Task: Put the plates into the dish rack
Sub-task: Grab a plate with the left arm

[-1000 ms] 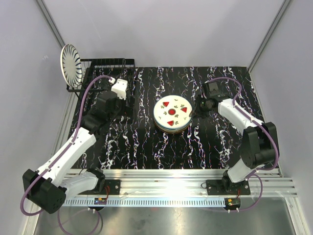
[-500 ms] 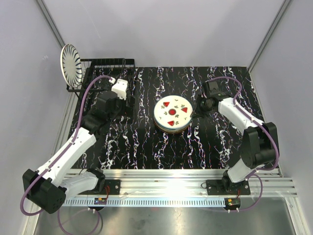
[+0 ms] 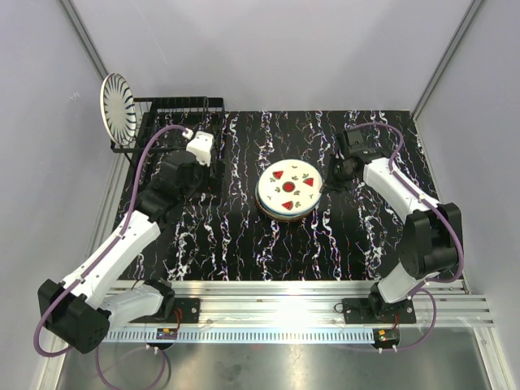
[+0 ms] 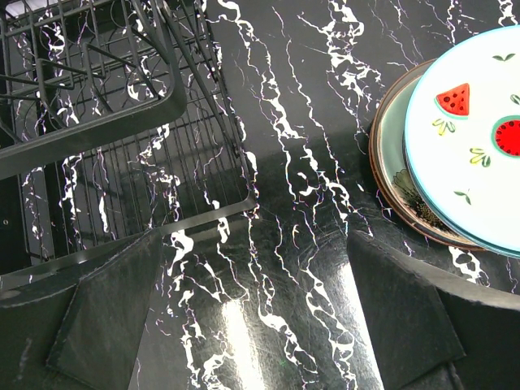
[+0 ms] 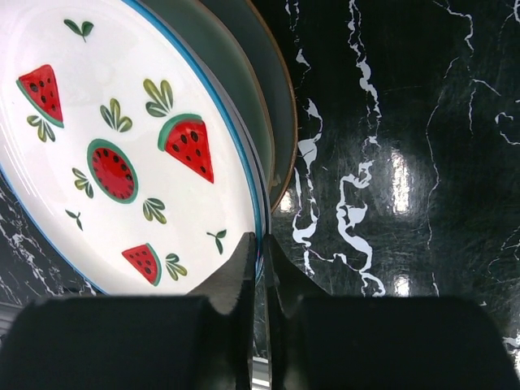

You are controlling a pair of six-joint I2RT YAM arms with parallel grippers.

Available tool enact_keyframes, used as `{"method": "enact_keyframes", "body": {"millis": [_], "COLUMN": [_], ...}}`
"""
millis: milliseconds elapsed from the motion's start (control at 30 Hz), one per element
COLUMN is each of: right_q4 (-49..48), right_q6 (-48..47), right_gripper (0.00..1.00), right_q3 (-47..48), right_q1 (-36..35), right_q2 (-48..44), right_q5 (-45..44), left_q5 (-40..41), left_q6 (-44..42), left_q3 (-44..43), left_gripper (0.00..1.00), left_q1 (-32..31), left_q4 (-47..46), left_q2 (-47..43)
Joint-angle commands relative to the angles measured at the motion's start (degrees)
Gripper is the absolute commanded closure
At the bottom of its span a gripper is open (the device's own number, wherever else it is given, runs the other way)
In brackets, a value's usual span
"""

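A stack of plates lies at the table's middle. The top plate is white with red watermelon slices and a teal rim. My right gripper is shut on its right rim and holds that edge tilted off the stack. In the right wrist view the gripper pinches the rim of the watermelon plate above a pale green plate. My left gripper is open and empty over the table between the dish rack and the stack. A black-and-white striped plate stands at the rack's left end.
In the left wrist view the rack's wire corner is at the upper left and the stack's brown-rimmed plate at the right, with marbled table between my open fingers. Grey walls enclose the table.
My right gripper has moved a little back and up with the watermelon plate's rim, shifting the plate slightly right on the stack. The left arm has barely moved.
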State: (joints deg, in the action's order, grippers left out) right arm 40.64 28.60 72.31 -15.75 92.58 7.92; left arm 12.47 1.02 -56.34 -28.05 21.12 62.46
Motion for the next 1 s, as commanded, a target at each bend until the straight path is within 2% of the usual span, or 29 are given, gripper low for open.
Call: {"method": "enact_keyframes", "body": {"millis": [0,100,400,533,700,967], "right_q4": [1.6,1.4,-2.0,-3.0,-3.7,-5.7], "right_q6": [-1.4,-0.9,4.3,6.6,8.1,9.7], "right_gripper": [0.93,1.00,1.00,1.00,1.00,1.00], "right_q3": [3.5,4.0,5.4,5.0,3.6,-0.7], "right_q1": [-0.2,-0.2,-0.2,-0.2,0.0,0.4], "right_q2": [0.2,0.6,0.8,0.0,-1.6,-4.1], "right_q5": [-1.0,0.3,9.7,11.9,14.0,15.1], "left_q5": [0.2,0.1,-4.1,-7.4,-16.4,-20.9], "left_q6": [-0.7,-0.7,2.7,6.4,13.0,22.0], "left_q3": [-2.6,-2.6,-3.3,-4.4,-4.5,-3.5], "left_gripper": [0.01,0.01,0.01,0.01,0.01,0.01], "left_q1": [-0.3,-0.3,-0.3,-0.3,-0.3,-0.2], "left_q4": [-1.8,-1.9,-1.4,-0.1,-1.1,-1.5], "left_q2": [0.1,0.2,2.0,4.7,7.2,9.1]}}
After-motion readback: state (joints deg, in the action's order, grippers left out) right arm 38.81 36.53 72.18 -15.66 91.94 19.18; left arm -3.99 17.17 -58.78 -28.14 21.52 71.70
